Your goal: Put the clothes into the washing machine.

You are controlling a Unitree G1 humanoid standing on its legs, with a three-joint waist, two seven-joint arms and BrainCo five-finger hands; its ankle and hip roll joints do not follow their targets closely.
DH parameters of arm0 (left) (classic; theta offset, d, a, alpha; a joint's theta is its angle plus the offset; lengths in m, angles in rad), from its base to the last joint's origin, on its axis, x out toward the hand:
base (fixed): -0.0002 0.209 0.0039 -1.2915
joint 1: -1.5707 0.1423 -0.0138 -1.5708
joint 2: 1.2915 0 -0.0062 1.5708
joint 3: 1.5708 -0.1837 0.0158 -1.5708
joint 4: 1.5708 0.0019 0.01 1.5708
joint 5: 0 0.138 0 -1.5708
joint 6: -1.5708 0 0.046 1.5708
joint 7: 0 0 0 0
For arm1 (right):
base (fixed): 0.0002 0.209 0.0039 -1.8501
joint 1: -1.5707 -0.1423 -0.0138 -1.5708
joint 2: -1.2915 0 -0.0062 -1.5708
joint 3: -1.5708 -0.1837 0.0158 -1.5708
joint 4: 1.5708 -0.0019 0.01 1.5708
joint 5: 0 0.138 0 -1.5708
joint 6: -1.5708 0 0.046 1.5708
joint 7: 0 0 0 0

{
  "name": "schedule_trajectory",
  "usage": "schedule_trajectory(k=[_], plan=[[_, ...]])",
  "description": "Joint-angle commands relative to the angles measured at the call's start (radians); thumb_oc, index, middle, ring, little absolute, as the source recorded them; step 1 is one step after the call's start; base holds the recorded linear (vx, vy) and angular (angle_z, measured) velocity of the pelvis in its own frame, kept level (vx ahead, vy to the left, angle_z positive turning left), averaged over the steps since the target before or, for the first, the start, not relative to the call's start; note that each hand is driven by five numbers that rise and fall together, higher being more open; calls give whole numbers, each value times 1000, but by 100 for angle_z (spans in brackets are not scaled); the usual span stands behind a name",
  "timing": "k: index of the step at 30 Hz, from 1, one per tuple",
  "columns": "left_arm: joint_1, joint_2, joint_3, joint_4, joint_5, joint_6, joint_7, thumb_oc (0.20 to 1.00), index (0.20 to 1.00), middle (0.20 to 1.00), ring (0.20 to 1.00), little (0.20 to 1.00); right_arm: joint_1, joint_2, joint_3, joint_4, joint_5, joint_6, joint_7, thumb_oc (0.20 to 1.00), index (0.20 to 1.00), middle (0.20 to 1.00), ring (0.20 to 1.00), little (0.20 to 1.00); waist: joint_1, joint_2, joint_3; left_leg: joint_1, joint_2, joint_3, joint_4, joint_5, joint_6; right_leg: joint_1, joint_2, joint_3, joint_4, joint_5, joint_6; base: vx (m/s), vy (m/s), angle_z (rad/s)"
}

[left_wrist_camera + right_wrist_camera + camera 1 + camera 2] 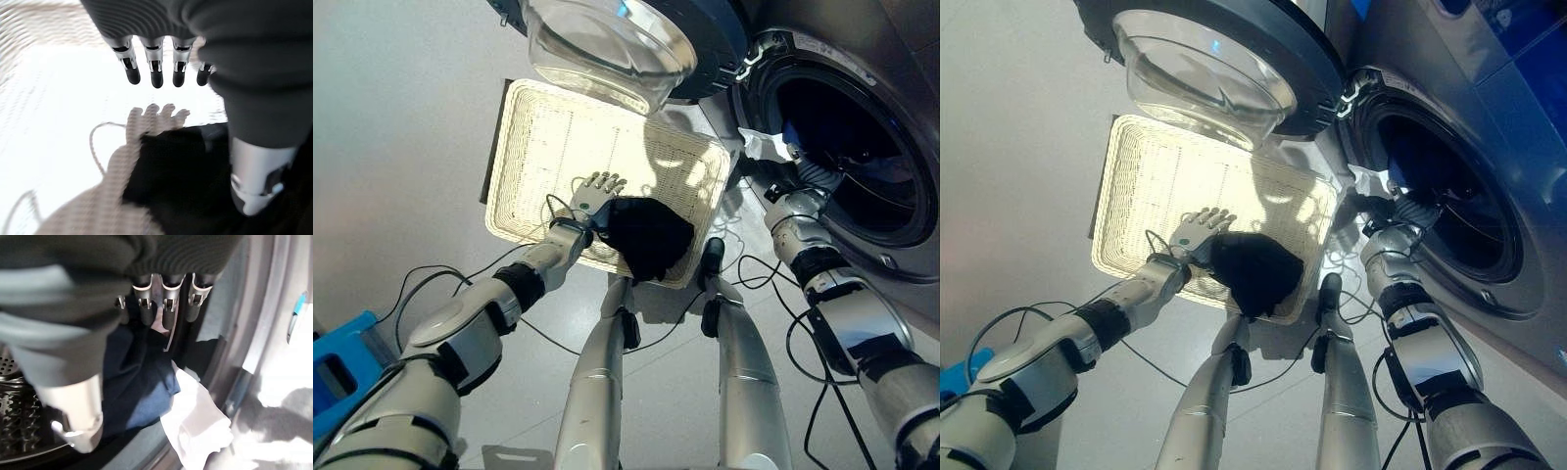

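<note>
A black garment (648, 235) lies in the near right corner of the pale wicker basket (548, 137) on the floor. My left hand (594, 192) hovers over the basket at the garment's left edge, fingers (155, 73) straight and open, thumb above the black cloth (176, 171). My right hand (808, 176) reaches into the mouth of the washing machine (862, 147). Its straight fingers (168, 308) rest against a dark blue cloth (142, 382) inside the drum. A white cloth (195, 421) hangs over the drum's rim beside it.
The washer's round glass door (607, 44) stands swung open above the basket's far edge. A blue box (337, 367) sits on the grey floor at the lower left.
</note>
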Motion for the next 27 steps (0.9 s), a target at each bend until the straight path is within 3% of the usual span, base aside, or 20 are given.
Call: schedule_trajectory(k=[1, 4, 6, 12, 15, 17, 23, 27], plan=[[-64, -25, -9, 77, 123, -55, -58, 1000, 1000, 1000, 1000, 1000, -1, -12, 10, -91, 76, -118, 30, 1000, 1000, 1000, 1000, 1000, -18, -31, -23, -11, -15, 88, 119, -130, -81, 6, 24, -25, -64, 83, 130, -6, -3, -7], [-82, -47, -36, 108, 154, -77, -190, 1000, 1000, 1000, 1000, 1000, 26, 25, 0, -168, 101, -170, 34, 1000, 1000, 1000, 1000, 1000, -39, -49, -23, -30, -9, 97, 104, -117, -88, -13, 35, -13, -82, 100, 135, -12, -5, -10], [-83, -56, -47, 115, 159, -84, -212, 1000, 1000, 1000, 1000, 1000, 39, 38, 1, -201, 89, -184, 19, 1000, 1000, 1000, 1000, 1000, -46, -55, -23, -35, -7, 101, 100, -114, -89, -20, 38, -7, -88, 106, 136, -10, -14, -13], [-98, -58, -50, 83, 93, -236, -292, 1000, 1000, 1000, 1000, 1000, 85, 61, -16, -317, 67, -197, -54, 1000, 1000, 1000, 1000, 1000, -63, -68, -23, -63, 1, 113, 82, -96, -95, -47, 46, 7, -109, 131, 144, -13, -25, -6], [-105, -59, -48, 78, 92, -249, -338, 1000, 1000, 1000, 1000, 1000, 83, 59, -28, -311, 80, -196, -54, 1000, 1000, 1000, 1000, 1000, -65, -68, -23, -70, 0, 112, 71, -89, -97, -55, 49, 10, -119, 140, 146, 0, 0, 0], [-113, -58, -55, 78, 74, -265, -424, 1000, 1000, 1000, 1000, 1000, 79, 51, -36, -295, 86, -201, -50, 1000, 1000, 1000, 1000, 1000, -68, -68, -23, -75, 2, 115, 53, -78, -100, -58, 52, 14, -138, 152, 150, 0, 0, 0], [-128, -56, -77, 104, 166, -192, -575, 1000, 1000, 1000, 1000, 1000, 61, 36, -54, -265, 123, -214, -18, 1000, 1000, 1000, 1000, 1000, -70, -67, -23, -96, 4, 112, 34, -67, -103, -76, 52, 17, -158, 166, 156, -5, -17, 1], [-138, -56, -97, 136, 239, -138, -610, 1000, 1000, 1000, 1000, 1000, 48, 41, -55, -252, 156, -231, -2, 1000, 1000, 1000, 1000, 1000, -68, -68, -23, -104, 3, 111, 18, -58, -104, -80, 50, 11, -172, 175, 160, -10, -35, 0]])
